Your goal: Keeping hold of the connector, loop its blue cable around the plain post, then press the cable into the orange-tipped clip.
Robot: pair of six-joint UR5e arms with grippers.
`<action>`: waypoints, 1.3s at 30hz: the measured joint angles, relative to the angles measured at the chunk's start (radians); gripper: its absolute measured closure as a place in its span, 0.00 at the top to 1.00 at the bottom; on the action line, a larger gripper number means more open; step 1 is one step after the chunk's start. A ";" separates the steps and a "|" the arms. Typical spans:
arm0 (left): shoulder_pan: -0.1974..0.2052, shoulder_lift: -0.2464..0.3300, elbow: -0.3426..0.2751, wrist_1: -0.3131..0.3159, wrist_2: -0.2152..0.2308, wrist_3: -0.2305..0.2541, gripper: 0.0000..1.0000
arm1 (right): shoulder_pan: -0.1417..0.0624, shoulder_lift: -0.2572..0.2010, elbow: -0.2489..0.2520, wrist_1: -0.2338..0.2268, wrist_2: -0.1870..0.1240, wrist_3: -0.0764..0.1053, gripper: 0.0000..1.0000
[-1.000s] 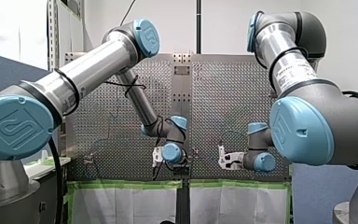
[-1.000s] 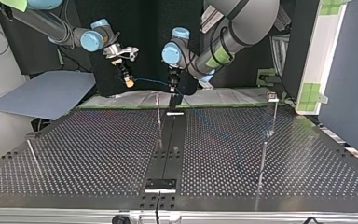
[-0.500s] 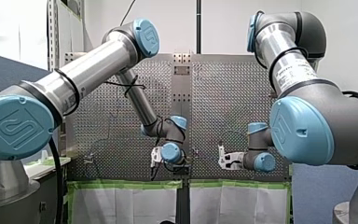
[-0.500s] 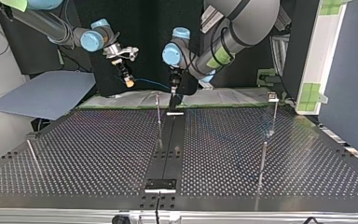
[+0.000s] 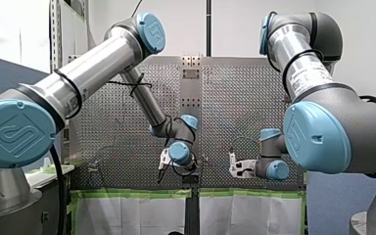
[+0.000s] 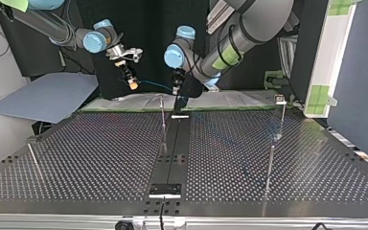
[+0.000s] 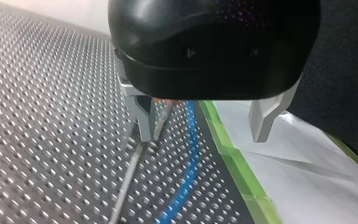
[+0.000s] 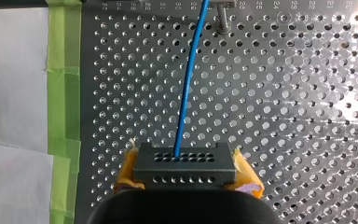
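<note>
My right gripper (image 8: 184, 184), with yellow pads, is shut on the black connector (image 8: 184, 164). The blue cable (image 8: 189, 79) runs straight ahead from it towards a plain post (image 8: 222, 19). In the left wrist view my left gripper (image 7: 203, 137) stands open above the table, with nothing between its metal fingers (image 7: 144, 122). Below it the blue cable (image 7: 190, 144) lies along the plate beside the orange-tipped clip (image 7: 164, 105); I cannot tell whether it sits in the clip. In the top view the cable (image 6: 155, 85) spans from my right gripper (image 6: 132, 82) to my left gripper (image 6: 177, 93).
Thin upright posts (image 6: 281, 117) (image 6: 270, 163) stand at the top view's right and one (image 6: 33, 160) at its left. Green tape (image 7: 242, 172) and white paper (image 7: 317, 182) edge the perforated plate (image 6: 100, 158) beside my left gripper.
My left gripper has opened, let go of the cable and risen a little off the plate. The right arm holds still with the connector.
</note>
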 joint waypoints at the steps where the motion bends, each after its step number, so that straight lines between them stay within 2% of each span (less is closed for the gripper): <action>1: -0.004 0.012 0.000 -0.013 0.000 0.007 0.99 | 0.000 0.000 0.000 0.000 0.000 0.000 0.00; 5: -0.014 0.051 -0.002 -0.054 -0.004 0.010 0.99 | 0.002 0.000 0.000 -0.001 0.000 0.001 0.00; 12: -0.022 0.097 0.009 -0.124 -0.029 -0.031 0.99 | 0.004 0.000 0.000 -0.005 -0.006 0.002 0.00; 23: -0.035 0.111 0.102 -0.229 -0.030 0.035 0.99 | 0.006 0.000 0.000 -0.007 -0.011 0.002 0.00; 32: 0.004 0.108 0.184 -0.311 -0.071 0.082 0.99 | 0.009 0.000 0.000 -0.012 -0.011 0.002 0.00; 39: 0.058 0.105 0.248 -0.375 -0.063 0.136 0.99 | 0.012 0.000 0.000 -0.013 -0.011 0.002 0.00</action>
